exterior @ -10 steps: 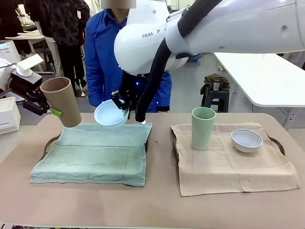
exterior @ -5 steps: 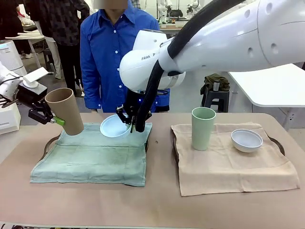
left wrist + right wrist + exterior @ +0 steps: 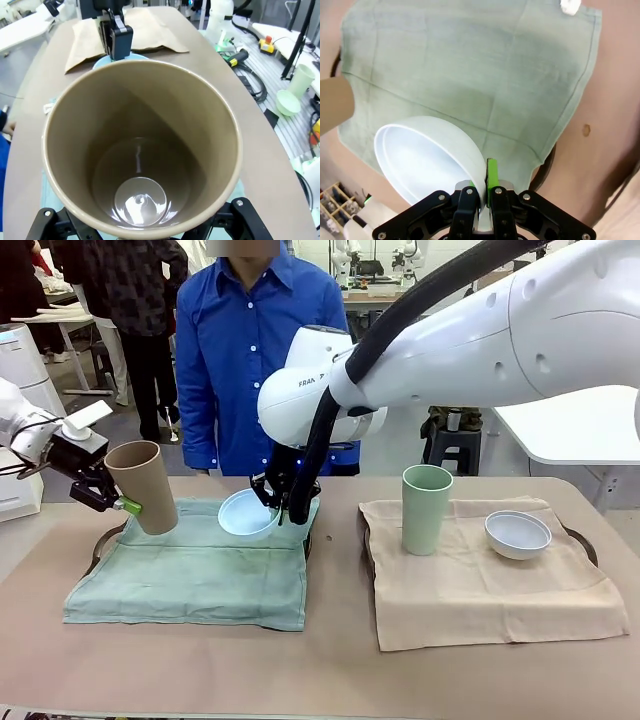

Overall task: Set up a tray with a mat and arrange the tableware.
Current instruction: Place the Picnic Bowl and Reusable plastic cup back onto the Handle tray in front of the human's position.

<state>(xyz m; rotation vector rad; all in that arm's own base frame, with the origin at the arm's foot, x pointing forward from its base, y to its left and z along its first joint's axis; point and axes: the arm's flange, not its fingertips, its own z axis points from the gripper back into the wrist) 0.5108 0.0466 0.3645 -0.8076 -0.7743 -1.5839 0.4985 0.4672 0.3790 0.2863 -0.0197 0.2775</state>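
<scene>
My left gripper (image 3: 112, 495) is shut on the tan tumbler (image 3: 143, 488) and holds it tilted over the far left corner of the green mat (image 3: 190, 565). The left wrist view looks straight down into the tumbler (image 3: 140, 165). My right gripper (image 3: 277, 502) is shut on the rim of the light blue bowl (image 3: 247, 513), tilted just above the mat's far edge. In the right wrist view the bowl (image 3: 422, 160) is pinched between the fingers (image 3: 492, 175) above the mat (image 3: 470, 65). The pale green tumbler (image 3: 427, 508) and the white bowl (image 3: 517, 533) stand on the tan mat (image 3: 480, 590).
Each mat lies on a dark tray, rims showing at left (image 3: 100, 545) and right (image 3: 585, 540). A person in a blue shirt (image 3: 250, 350) stands at the table's far side, behind the bowl. Bare tabletop (image 3: 330, 670) runs along the near edge.
Both arms have come down. The tan tumbler moved lower and toward the green mat. The light blue bowl dropped nearer to the mat's far edge.
</scene>
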